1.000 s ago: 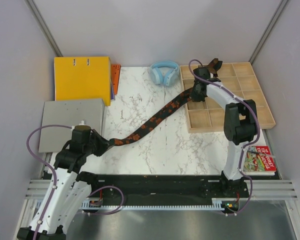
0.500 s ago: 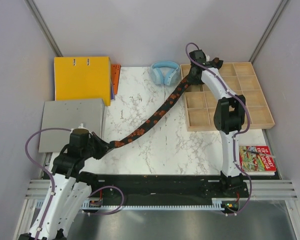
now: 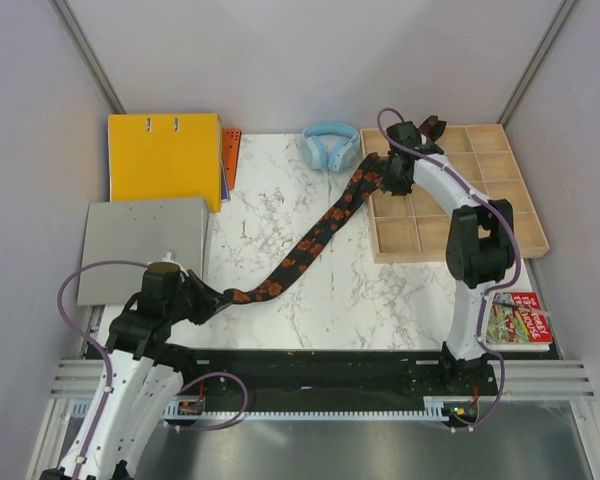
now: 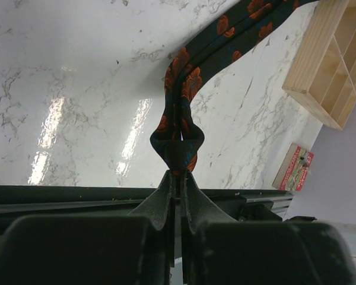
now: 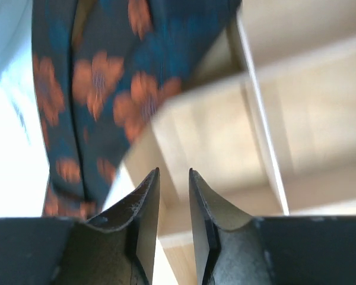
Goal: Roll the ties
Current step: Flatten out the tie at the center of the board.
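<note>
Top external view, starting at the far left: a yellow binder lies flat at the far corner, with a grey panel just near of it. Then the left gripper, raised above the near-left of the marble table, jaws pressed together on the near end of the tie. The left wrist view confirms it: the fingers are clamped tight and the fabric bunches into a small fold right at their tips.

The tie is black with orange-red blotches, and it runs in one long diagonal from that grip, near-left, up across the marble to the far right. In the left wrist view it shows as two strands lying side by side. Whether the middle of it touches the table, I cannot tell.

Further right, at the far edge, sit the light-blue headphones, just left of the wooden tray. The tie's far end lies over the tray's left wall, at the far-left compartments.

Now the right gripper: in the right wrist view its jaws stand a narrow way apart with nothing between them, only pale tray wood beyond the tips. The tie hangs just to the left of them, over the tray wall, apart from both fingers.

Far right and near, a colourful book lies beside the right arm's base.
</note>
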`<state>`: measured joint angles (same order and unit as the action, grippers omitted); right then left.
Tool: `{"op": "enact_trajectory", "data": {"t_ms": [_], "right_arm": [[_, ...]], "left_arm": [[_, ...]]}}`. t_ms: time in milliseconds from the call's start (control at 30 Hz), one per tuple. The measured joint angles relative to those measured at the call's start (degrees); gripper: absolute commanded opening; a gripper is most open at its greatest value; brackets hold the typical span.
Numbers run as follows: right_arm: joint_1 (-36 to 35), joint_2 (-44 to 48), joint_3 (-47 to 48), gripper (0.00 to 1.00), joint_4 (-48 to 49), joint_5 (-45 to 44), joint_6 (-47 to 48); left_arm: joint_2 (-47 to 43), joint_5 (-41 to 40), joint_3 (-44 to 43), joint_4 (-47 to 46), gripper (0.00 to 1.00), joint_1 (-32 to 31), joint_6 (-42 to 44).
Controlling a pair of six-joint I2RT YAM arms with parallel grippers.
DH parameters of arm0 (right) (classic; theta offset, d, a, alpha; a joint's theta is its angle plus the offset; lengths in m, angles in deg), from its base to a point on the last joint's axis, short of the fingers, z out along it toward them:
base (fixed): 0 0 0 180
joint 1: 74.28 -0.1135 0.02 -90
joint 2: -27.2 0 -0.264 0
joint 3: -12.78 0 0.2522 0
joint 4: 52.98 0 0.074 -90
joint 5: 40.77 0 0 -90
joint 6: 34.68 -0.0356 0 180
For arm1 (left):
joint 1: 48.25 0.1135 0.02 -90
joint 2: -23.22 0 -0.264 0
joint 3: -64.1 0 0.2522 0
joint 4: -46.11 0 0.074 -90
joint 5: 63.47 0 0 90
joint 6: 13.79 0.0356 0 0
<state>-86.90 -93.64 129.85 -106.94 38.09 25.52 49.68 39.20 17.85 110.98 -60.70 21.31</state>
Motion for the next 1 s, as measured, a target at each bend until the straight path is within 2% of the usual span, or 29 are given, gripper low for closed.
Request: {"op": "enact_trajectory", "data": {"t_ms": [200,367,433,567,633,700,800,1000], "right_arm": [[-3.87,18.05,-19.54,0.41,7.52,5.92,-2.45],[-14.08,28.94,-34.51,0.42,18.71,11.80,-7.63],[-19.76,31.95,-41.99,0.49,25.14,15.06,-11.17],[-29.55,32.81,-50.73,0.64,33.88,17.99,-16.85],[-33.92,32.81,-53.66,0.77,38.23,17.90,-18.99],[-37.94,32.74,-55.60,0.83,41.99,17.33,-21.18],[-43.76,31.76,-58.16,0.85,51.36,16.04,-25.70],[-48.04,27.45,-62.97,0.82,64.35,11.43,-37.79]], "left_arm": [[0.31,0.96,1.97,-0.17,0.02,-0.02,0.09],[3.74,0.96,2.16,-0.20,0.02,-0.17,0.72],[4.92,0.79,2.16,-0.22,0.02,-0.24,0.72],[4.74,-0.83,2.14,-0.24,0.02,-0.33,0.39],[4.57,-1.84,2.14,-0.26,0.02,-0.35,-0.09],[4.50,-2.54,2.14,-0.42,0.02,-0.44,-0.61],[4.31,-3.65,2.14,-0.46,0.02,-0.44,-1.07],[3.17,-4.26,2.14,-0.46,0.02,-0.46,-1.64]]}}
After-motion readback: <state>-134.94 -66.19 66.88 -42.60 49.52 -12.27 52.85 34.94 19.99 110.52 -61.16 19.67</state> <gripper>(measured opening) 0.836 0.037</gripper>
